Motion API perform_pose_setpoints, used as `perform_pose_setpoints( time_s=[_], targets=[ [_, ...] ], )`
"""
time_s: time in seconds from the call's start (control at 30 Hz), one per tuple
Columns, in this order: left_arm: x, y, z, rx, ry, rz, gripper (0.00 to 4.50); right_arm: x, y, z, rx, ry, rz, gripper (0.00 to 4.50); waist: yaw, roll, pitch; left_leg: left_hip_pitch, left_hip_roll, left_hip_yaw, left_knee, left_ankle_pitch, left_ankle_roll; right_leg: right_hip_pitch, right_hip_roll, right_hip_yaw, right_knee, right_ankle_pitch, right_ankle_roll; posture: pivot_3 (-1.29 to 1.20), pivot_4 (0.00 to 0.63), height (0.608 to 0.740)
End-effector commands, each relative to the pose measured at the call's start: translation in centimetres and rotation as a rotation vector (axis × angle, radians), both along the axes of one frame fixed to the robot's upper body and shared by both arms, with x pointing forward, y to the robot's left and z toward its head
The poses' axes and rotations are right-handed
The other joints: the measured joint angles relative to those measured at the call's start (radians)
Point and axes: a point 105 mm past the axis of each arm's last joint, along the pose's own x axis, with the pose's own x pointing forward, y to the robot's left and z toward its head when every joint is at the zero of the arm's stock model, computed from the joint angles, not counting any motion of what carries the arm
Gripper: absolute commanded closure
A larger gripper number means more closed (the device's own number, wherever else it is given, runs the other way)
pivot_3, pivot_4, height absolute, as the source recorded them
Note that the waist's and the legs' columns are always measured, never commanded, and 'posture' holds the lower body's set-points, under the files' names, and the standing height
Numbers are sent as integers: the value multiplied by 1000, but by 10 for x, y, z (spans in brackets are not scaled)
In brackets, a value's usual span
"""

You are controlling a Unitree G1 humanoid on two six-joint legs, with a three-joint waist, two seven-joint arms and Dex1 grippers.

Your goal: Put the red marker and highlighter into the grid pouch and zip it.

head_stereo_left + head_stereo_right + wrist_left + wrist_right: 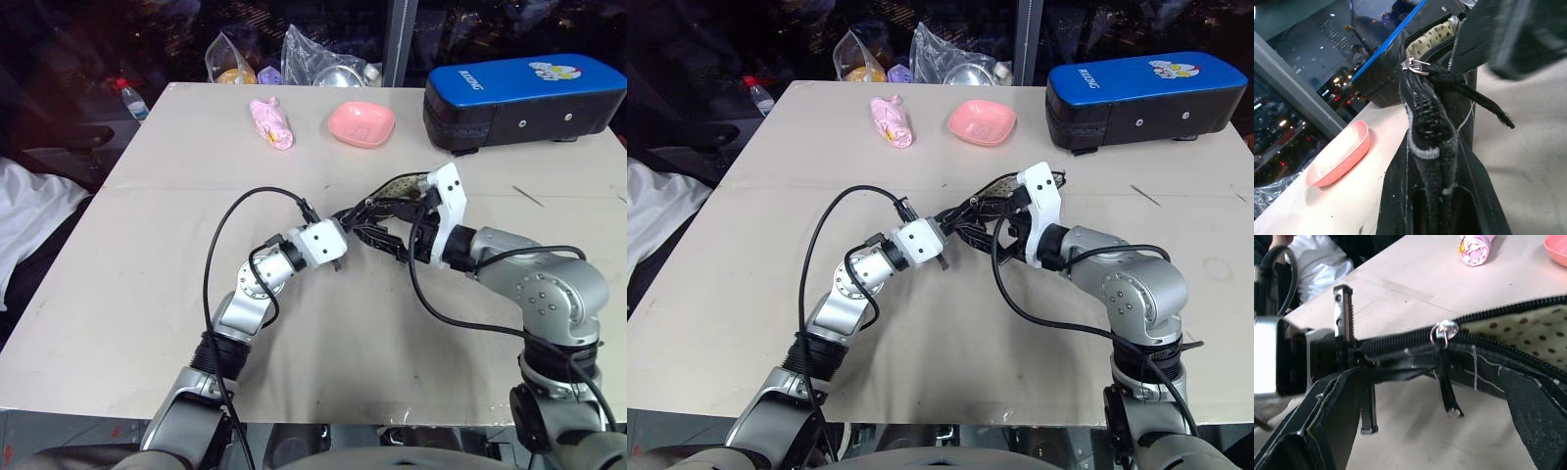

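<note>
While the left hand [1347, 333] is clamped on the closed end of the grid pouch [1508, 362], held up over the table [118, 294], the zipper pull [1444, 330] lies between the wide-open fingers of the nearer right hand [416, 223], along the zipper line.

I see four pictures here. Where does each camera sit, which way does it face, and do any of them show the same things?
Left and right eye views: on the head, looking forward and down over both arms at the table.
Left wrist view: along the left gripper, shut on the grid pouch end.
Right wrist view: along the open right gripper, at the zipper pull; the left gripper shows too.
Shared: pouch, pink dish.
</note>
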Motion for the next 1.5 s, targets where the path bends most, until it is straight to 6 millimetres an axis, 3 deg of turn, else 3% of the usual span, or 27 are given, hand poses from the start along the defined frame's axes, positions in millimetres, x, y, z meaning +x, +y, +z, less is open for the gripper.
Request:
perform_pose_setpoints(
  time_s=[0.03, 0.1, 0.2, 0.37, 0.83, 0.9, 0.97, 1.0, 1.3, 1.5],
  targets=[
    [-3, -5, 9, -8, -49, -25, 4500, 2, 0, 9, 14, -31, -21, 57, 0, 0, 0, 0, 0, 0, 0, 0, 0, 0, 0, 0, 0, 0, 0, 0, 150, 740],
    [-4, -6, 8, -7, -51, -26, 4500, 5, -1, 7, 12, -29, -42, 57, 0, 0, 0, 0, 0, 0, 0, 0, 0, 0, 0, 0, 0, 0, 0, 0, 150, 740],
    [-5, -6, 7, -6, -49, -26, 4500, 8, -2, 8, 19, -30, -62, 847, 0, 0, 0, 0, 0, 0, 0, 0, 0, 0, 0, 0, 0, 0, 0, 0, 150, 740],
    [-4, -5, 5, -1, -47, -22, 4500, 9, -2, 9, 20, -33, -65, 2942, 0, 0, 0, 0, 0, 0, 0, 0, 0, 0, 0, 0, 0, 0, 0, 0, 150, 740],
    [-3, -7, 2, 3, -43, -23, 4500, 6, 4, 16, 34, -46, -44, 2942, -1, 0, 0, 0, 0, 0, -1, 0, 0, 0, 0, 0, 0, 0, 0, 0, 150, 740],
    [-3, -7, 2, 2, -43, -23, 4500, 6, 4, 16, 31, -45, -41, 3479, -1, 0, 0, 0, 0, 0, -1, 0, 0, 0, 0, 0, -1, 0, 0, 0, 150, 740],
    [-2, -7, 2, 0, -44, -21, 4500, 5, 4, 15, 28, -43, -40, 4331, -1, 0, 0, 0, 0, 0, -1, 0, 0, 0, 0, 0, 0, 0, 0, 0, 150, 740],
    [-2, -7, 2, -2, -44, -20, 4500, 5, 4, 14, 25, -41, -40, 4423, -1, 0, 0, 0, 0, 0, -1, 0, 0, 0, 0, 0, 0, 0, 0, 0, 150, 740],
    [-1, -5, 2, -9, -46, -9, 4500, 8, -5, 6, -75, -64, -69, 4423, -1, 0, 0, 0, 0, 0, -1, 0, 0, 0, 0, 0, -1, 0, 0, 0, 150, 740],
    [2, 0, 4, -7, -63, 24, 4500, 20, -32, 16, -295, -286, -168, 4423, -1, 0, 0, 0, 0, 0, -1, -2, 4, 0, 0, 0, -1, 0, 0, 0, 150, 740]
  ],
)
